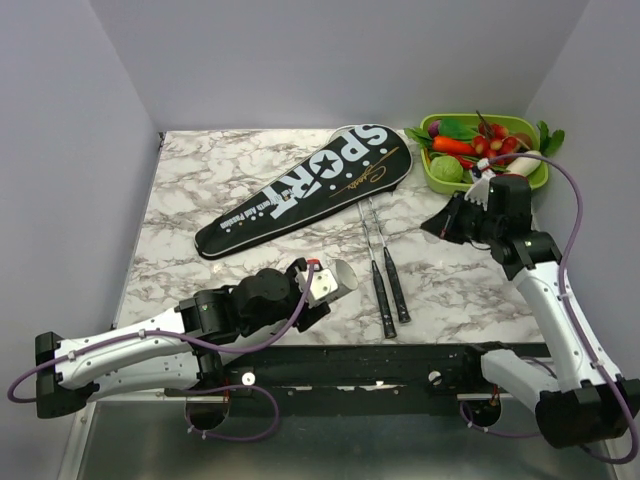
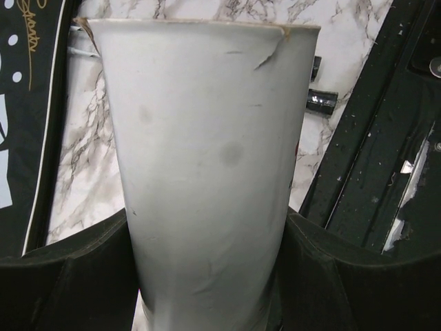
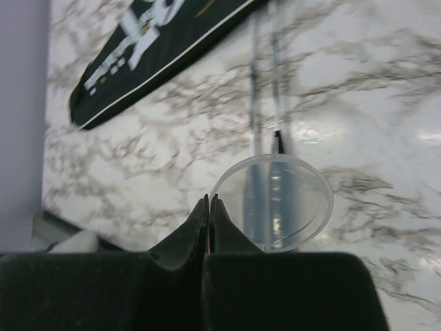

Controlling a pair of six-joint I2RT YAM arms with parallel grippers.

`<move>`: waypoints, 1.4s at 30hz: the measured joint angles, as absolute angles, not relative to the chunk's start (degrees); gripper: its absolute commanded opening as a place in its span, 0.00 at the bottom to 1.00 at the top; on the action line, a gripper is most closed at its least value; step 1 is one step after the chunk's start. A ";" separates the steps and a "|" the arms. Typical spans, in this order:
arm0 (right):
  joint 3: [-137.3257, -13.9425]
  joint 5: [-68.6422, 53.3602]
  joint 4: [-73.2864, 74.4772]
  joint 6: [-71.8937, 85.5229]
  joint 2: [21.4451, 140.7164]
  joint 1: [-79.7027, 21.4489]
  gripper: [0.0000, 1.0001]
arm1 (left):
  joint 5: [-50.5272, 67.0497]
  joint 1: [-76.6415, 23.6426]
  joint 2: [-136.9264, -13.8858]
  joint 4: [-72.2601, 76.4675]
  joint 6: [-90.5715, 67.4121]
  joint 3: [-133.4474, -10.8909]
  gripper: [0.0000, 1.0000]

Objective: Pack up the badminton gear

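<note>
The black cover (image 1: 310, 185) lettered "SPORT" lies slantwise on the marble table. Two rackets (image 1: 390, 290) lie side by side right of it, black handles toward me, thin shafts running up under the cover's wide end. My left gripper (image 1: 318, 285) is shut on a white tube (image 1: 338, 276) left of the handles. The tube (image 2: 207, 172) fills the left wrist view between both fingers (image 2: 69, 276). My right gripper (image 3: 209, 200) hovers over the racket shafts (image 3: 265, 69), its tips pinching the rim of a clear round lid (image 3: 275, 203).
A green tray (image 1: 432, 176) of toy vegetables stands at the back right, just behind the right gripper (image 1: 445, 222). Grey walls close the table's back and sides. A black rail (image 1: 400, 365) runs along the near edge.
</note>
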State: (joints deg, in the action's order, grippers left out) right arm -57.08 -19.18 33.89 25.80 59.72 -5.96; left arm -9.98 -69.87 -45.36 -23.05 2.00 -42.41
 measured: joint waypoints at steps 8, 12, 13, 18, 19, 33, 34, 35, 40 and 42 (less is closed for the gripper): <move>-57.12 -35.86 33.95 25.45 51.72 -19.86 0.08 | -6.28 -69.87 -47.18 -22.41 2.48 -42.41 0.00; -57.10 -41.30 33.15 26.55 47.99 -21.89 0.09 | -5.26 -69.87 -47.16 -22.41 2.57 -42.41 0.00; -57.10 -42.39 32.62 26.98 47.13 -22.17 0.05 | -5.19 -69.87 -47.16 -22.41 2.57 -42.41 0.00; -57.08 -46.44 29.17 29.61 45.34 -24.40 0.04 | -4.69 -69.87 -47.13 -22.37 2.59 -42.41 0.00; -57.08 -46.81 28.75 29.95 45.54 -25.67 0.05 | -4.51 -69.87 -47.11 -22.37 2.59 -42.41 0.00; -57.10 -45.47 24.45 31.97 54.76 -38.02 0.05 | -3.97 -69.87 -46.72 -22.37 2.59 -42.39 0.00; -57.10 -45.41 24.23 31.97 55.20 -38.46 0.05 | -3.95 -69.87 -46.72 -22.37 2.59 -42.39 0.00; -57.10 -45.25 24.05 31.99 55.59 -38.96 0.05 | -3.92 -69.87 -46.72 -22.37 2.59 -42.39 0.00; -57.10 -44.49 23.55 32.12 57.32 -40.58 0.05 | -3.88 -69.87 -46.72 -22.37 2.59 -42.39 0.00; -57.10 -44.36 23.33 32.14 57.84 -40.99 0.05 | -3.84 -69.87 -46.72 -22.37 2.61 -42.39 0.00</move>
